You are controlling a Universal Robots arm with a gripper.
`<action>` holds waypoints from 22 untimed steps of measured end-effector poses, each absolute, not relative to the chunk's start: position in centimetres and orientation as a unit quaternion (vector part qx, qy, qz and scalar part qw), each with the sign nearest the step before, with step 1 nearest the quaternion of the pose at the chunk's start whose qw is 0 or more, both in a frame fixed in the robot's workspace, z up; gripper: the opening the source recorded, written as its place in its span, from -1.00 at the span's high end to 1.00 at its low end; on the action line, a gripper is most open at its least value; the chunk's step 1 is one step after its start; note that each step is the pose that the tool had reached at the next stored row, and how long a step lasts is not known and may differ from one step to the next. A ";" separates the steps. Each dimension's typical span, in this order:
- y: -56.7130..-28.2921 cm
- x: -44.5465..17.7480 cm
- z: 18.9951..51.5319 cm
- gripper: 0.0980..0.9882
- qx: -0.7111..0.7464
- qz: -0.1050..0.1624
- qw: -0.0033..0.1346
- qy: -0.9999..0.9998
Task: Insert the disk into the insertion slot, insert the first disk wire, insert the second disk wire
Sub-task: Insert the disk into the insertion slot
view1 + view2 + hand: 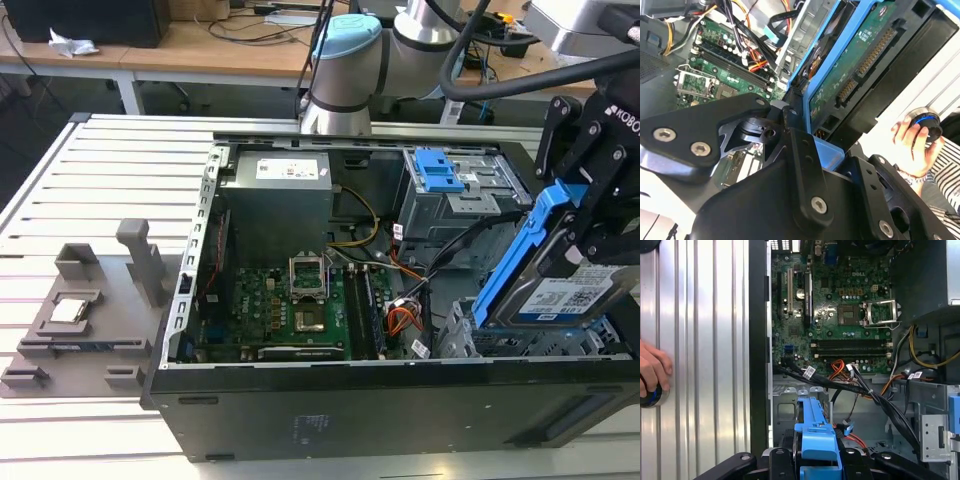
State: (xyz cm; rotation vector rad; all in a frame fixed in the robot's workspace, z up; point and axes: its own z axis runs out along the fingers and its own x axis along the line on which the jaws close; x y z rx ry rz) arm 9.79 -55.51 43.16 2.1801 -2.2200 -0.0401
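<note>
Black end effector (817, 459) links fill the foreground in both wrist views, clamped on the blue frame of the disk (562, 296) and pinching it at its raised end. In the exterior view the disk hangs steeply tilted at the case's (350, 410) right end, label up and low end dipping toward the slot (458, 336). I cannot tell whether that end touches the metal yet. The second wrist view shows the disk's green underside, with nothing plugged into its connectors.

I judge step 1 of 3 to be in hand: the disk is over the slot but not seated. Finishing it calls for lowering the disk, squaring its frame to the bay and sliding it in without snagging the cabling.

Just beyond the slot, orange and black wires (840, 368) lie loose between it and the board (300, 300), so neither of the 2 wire steps looks begun. Farther back stands the tall cage (440, 190) with its blue latch. Outside the case, a hand (652, 369) rests on a round knob (923, 123) on the ribbed surface (100, 180).
</note>
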 end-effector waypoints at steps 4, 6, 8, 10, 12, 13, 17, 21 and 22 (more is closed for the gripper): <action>-54.6 9.7 43.1 0.39 0.700 -0.013 0.015 -0.713; -54.6 9.7 43.0 0.39 0.701 -0.013 0.015 -0.713; -54.6 9.6 42.8 0.39 0.701 -0.013 0.015 -0.713; -54.6 9.6 42.6 0.39 0.701 -0.013 0.015 -0.713; -54.5 9.5 42.5 0.39 0.704 -0.013 0.015 -0.710; -54.4 9.5 42.3 0.39 0.705 -0.013 0.015 -0.709; -54.3 9.5 41.7 0.39 0.704 -0.013 0.015 -0.710; -54.3 9.5 41.1 0.39 0.704 -0.013 0.015 -0.710; -54.3 9.5 41.0 0.39 0.704 -0.013 0.015 -0.710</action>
